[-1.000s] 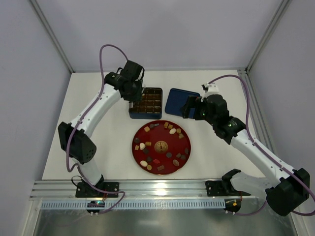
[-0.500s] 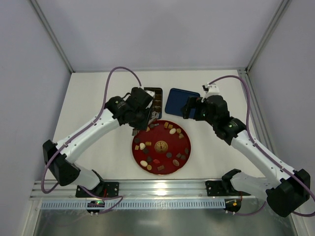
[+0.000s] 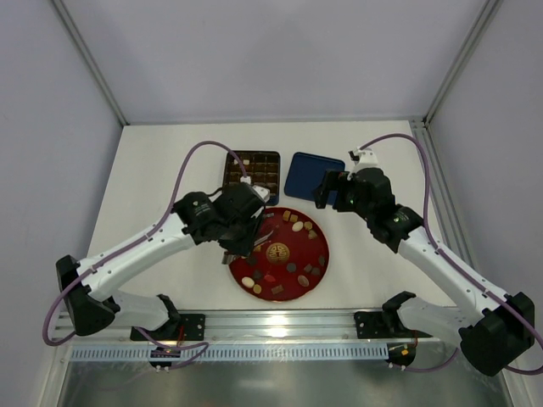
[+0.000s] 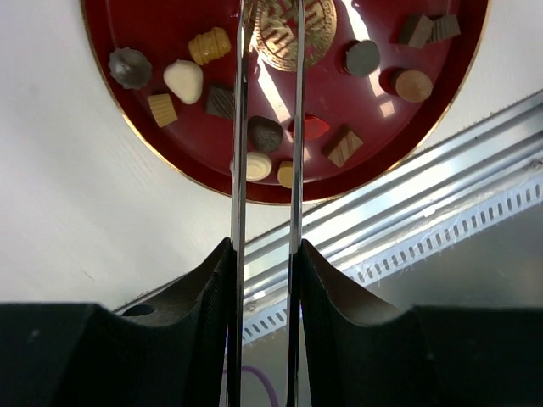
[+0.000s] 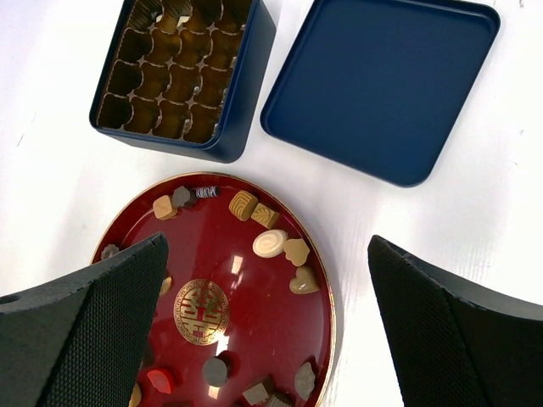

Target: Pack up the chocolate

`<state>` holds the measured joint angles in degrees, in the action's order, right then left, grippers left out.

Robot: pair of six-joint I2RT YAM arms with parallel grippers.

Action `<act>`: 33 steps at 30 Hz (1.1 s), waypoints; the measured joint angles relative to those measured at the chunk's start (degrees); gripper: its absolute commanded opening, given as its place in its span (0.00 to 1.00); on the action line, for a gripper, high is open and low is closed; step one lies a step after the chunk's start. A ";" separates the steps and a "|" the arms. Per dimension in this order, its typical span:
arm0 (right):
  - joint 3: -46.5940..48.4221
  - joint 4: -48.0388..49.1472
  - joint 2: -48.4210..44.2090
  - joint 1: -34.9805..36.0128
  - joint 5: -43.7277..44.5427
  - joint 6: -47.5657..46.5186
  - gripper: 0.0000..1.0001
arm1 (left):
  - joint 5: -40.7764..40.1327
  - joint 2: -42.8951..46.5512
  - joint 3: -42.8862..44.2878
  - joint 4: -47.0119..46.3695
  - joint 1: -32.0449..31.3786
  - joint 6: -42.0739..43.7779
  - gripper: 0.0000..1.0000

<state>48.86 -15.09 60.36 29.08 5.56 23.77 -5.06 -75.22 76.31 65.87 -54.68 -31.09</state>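
- The chocolate (image 4: 265,133) lies loose as many small pieces, dark, tan, cream and one red. They are spread over the round red plate (image 5: 263,326), which sits on the tabletop (image 3: 153,170) by the middle of its near edge.
- The left gripper (image 4: 271,13) hangs over the left part of the plate. Its two thin flat fingers (image 4: 238,170) run parallel with a narrow gap between them, and nothing shows clamped along the length in view.
- In the left wrist view, a dark round piece and a cream one show through that gap, lying on the plate below. A dark ridged square lies just left of the left finger, and the red piece just right of the right finger.
- The right gripper (image 5: 267,254) hovers above the near right part of the blue lid. Its padded fingers (image 5: 441,331) are spread wide and hold nothing, and tan and cream pieces on the plate show through the gap in its wrist view.
- A dark blue box (image 5: 212,151) with a grid of cups stands toward the middle of the far edge, and its lid (image 5: 382,85) lies hollow side up just beside it on the right.
- A round gold emblem (image 5: 201,311) at the plate's centre bears an ornamental, symmetrical character that I cannot read.
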 measured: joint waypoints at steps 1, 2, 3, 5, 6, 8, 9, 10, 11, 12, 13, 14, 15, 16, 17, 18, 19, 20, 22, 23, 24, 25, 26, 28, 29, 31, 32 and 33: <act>-0.02 0.00 0.00 0.00 0.00 0.07 1.00 | 0.20 0.00 0.00 0.00 -0.87 -0.07 0.35; -0.02 0.02 0.00 0.00 0.00 0.11 1.00 | 0.44 -0.04 0.00 0.02 -1.81 -0.07 0.36; -0.02 0.00 0.00 0.00 0.00 0.15 1.00 | 0.76 -0.09 0.00 0.02 -2.86 -0.07 0.36; -0.02 0.00 0.00 0.00 0.00 0.17 1.00 | 1.14 -0.44 0.15 0.02 -4.81 -0.07 0.37; -0.04 0.00 0.00 0.00 0.00 0.17 1.00 | 1.40 -0.81 0.24 0.02 -5.88 -0.11 0.37; -0.09 0.02 -0.02 0.00 0.04 0.17 1.00 | 1.70 -2.03 0.39 0.02 -7.78 -0.22 0.38; -0.13 -0.04 -0.04 0.00 0.04 0.17 1.00 | 1.81 -2.60 0.44 -0.02 -8.41 -0.24 0.39; -0.17 -0.07 -0.11 0.00 0.07 0.17 1.00 | 1.95 -3.41 0.50 -0.02 -9.25 -0.26 0.40; -0.26 -0.09 -0.22 0.00 0.07 0.17 1.00 | 2.03 -4.20 0.52 -0.04 -10.01 -0.26 0.39; -0.35 -0.13 -0.42 0.00 0.09 0.17 1.00 | 2.14 -4.92 0.55 -0.04 -10.58 -0.26 0.39; -0.42 -0.24 -0.59 0.00 0.11 0.17 1.00 | 2.14 -5.64 0.55 -0.04 -11.08 -0.26 0.39; -0.46 -0.26 -0.79 0.00 0.11 0.17 1.00 | 2.16 -6.27 0.61 -0.02 -11.52 -0.26 0.40; -0.55 -0.31 -1.03 0.00 0.13 0.17 1.00 | 2.16 -6.93 0.76 -0.02 -11.91 -0.26 0.40; -0.57 -0.39 -1.20 0.00 0.13 0.17 1.00 | 2.16 -7.37 0.94 -0.02 -12.17 -0.26 0.39; -0.61 -0.42 -1.36 0.00 0.17 0.17 1.00 | 2.14 -7.91 1.25 -0.02 -12.55 -0.26 0.40; -0.66 -0.42 -1.53 0.00 0.26 0.17 1.00 | 2.14 -8.35 1.57 -0.04 -12.76 -0.24 0.40; -0.68 -0.44 -1.70 0.00 0.33 0.17 1.00 | 2.14 -8.66 1.86 -0.09 -12.94 -0.24 0.39; -0.68 -0.44 -1.86 0.00 0.35 0.20 1.00 | 2.14 -8.87 2.16 -0.09 -13.11 -0.24 0.39; -0.68 -0.42 -2.01 0.00 0.44 0.20 1.00 | 2.12 -9.16 2.64 -0.11 -13.31 -0.24 0.39; -0.68 -0.42 -2.03 0.00 0.48 0.20 1.00 | 2.12 -9.27 2.80 -0.11 -13.35 -0.24 0.40; -0.68 -0.44 -2.03 0.00 0.48 0.17 1.00 | 2.10 -9.40 2.97 -0.02 -13.44 -0.24 0.39; -0.68 -0.44 -2.03 0.00 0.50 0.20 1.00 | 2.10 -9.53 3.06 -0.04 -13.46 -0.24 0.39; -0.68 -0.44 -2.03 0.00 0.50 0.17 1.00 | 2.05 -9.70 3.13 -0.04 -13.53 -0.24 0.39; -0.68 -0.44 -2.03 0.00 0.50 0.20 1.00 | 1.86 -10.03 3.17 0.00 -13.60 -0.24 0.40; -0.68 -0.44 -2.03 0.00 0.50 0.20 1.00 | 1.73 -10.19 3.17 0.00 -13.62 -0.24 0.39; -0.68 -0.44 -2.03 0.00 0.50 0.17 1.00 | 1.55 -10.47 3.17 0.02 -13.70 -0.22 0.39; -0.68 -0.44 -2.03 0.00 0.50 0.17 1.00 | 1.44 -10.62 3.15 0.02 -13.79 -0.24 0.40; -0.68 -0.44 -2.03 0.00 0.50 0.17 1.00 | 1.36 -10.80 3.17 0.02 -13.92 -0.22 0.39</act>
<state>48.18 -15.53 58.33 29.08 6.07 23.94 -3.70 -86.02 79.48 65.89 -68.60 -31.31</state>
